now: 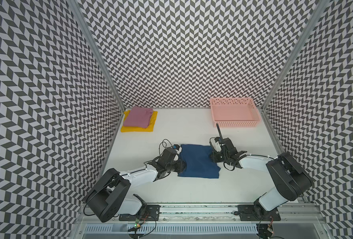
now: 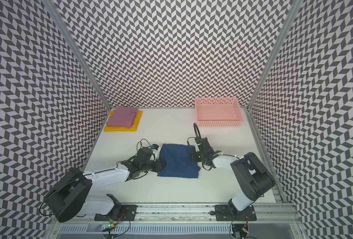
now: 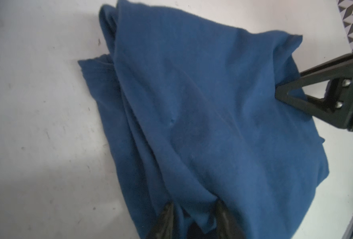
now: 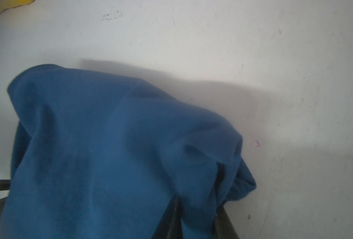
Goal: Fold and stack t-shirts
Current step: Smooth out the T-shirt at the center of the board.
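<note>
Reading it left to right: the far-left corner of the table point(image 1: 171, 132) had the stack started, with the mauve-pink shirt point(image 1: 138, 117) folded on top of the yellow shirt point(image 1: 137, 129), which stuck out around it. Next over, the left gripper point(image 3: 194, 221) was narrow and pinched onto the left edge of the navy shirt point(image 1: 198, 163), with cloth bunched between its fingers in the left wrist view. That shirt sat mid-table, well apart from the stack, folded to a rough rectangle with no print showing. On its other side the right gripper point(image 4: 198, 219) had the right edge pinched the same way, the fabric tenting up over it in the right wrist view. Far right, the pink basket point(image 1: 235, 124) sat empty by the back wall. My guess was that this was the last shirt and the two-handed grab was either for one more fold or for the carry; I couldn't tell which. Either way, the next move called for both arms lifting together, keeping the layers from spilling, then heading to the far-left corner to lay it square on the mauve-pink one.
</note>
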### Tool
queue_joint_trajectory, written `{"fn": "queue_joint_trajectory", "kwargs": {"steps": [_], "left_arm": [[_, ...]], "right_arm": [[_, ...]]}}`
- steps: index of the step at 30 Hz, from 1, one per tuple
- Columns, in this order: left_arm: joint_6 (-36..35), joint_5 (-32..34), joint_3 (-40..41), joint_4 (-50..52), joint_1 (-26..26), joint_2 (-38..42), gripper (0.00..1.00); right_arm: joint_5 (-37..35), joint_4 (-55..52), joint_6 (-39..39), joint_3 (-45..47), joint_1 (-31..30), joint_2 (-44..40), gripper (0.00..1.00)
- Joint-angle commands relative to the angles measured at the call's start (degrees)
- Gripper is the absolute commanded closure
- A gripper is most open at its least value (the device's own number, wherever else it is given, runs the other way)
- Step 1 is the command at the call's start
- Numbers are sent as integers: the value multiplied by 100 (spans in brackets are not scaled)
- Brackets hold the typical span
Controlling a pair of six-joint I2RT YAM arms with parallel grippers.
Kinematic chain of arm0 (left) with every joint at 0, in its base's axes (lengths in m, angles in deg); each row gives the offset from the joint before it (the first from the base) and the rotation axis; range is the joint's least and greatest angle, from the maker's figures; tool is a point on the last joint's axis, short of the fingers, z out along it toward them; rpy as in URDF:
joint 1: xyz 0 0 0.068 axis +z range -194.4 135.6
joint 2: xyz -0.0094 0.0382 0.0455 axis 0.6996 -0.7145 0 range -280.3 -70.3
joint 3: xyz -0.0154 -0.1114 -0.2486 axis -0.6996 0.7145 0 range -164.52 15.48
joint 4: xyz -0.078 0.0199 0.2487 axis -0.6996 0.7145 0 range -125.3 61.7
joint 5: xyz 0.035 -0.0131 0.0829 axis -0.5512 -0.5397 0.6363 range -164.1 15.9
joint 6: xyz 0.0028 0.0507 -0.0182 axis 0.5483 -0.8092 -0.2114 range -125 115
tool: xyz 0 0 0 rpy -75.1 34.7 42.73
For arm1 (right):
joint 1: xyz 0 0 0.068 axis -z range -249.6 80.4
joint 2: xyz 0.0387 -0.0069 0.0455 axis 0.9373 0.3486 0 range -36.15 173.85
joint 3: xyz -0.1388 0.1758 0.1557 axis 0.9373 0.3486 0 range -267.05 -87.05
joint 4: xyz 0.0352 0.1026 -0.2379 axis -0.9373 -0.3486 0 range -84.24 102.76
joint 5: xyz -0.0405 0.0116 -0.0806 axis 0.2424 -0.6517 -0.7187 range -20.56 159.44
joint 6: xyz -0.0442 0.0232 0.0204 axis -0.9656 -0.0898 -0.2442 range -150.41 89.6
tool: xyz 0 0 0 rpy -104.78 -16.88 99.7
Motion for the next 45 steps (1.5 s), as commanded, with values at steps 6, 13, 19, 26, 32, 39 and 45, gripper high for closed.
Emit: {"fn": "queue_joint_trajectory", "kwargs": {"steps": [6,13,19,26,32,39,45], "left_arm": [[-143,-73,-273,-97,8,-126,94],[-145,188,-160,491,8,344,100],[104,306,124,765,8,848,100],[272,507,262,1187,-3,1072,100],[326,691,245,1364,-10,1124,100],[387,943,239,1514,-36,1211,97],[462,1183,206,1655,-40,1280,61]], "right_arm": [[47,180,-28,-28,26,67,79],[25,158,-30,-57,24,145,82],[5,94,-33,-142,23,273,84],[-24,49,-40,-173,28,327,85],[-25,35,-40,-198,30,366,85],[-224,-95,-41,-236,23,388,86],[-429,-195,-2,-271,24,393,82]]}}
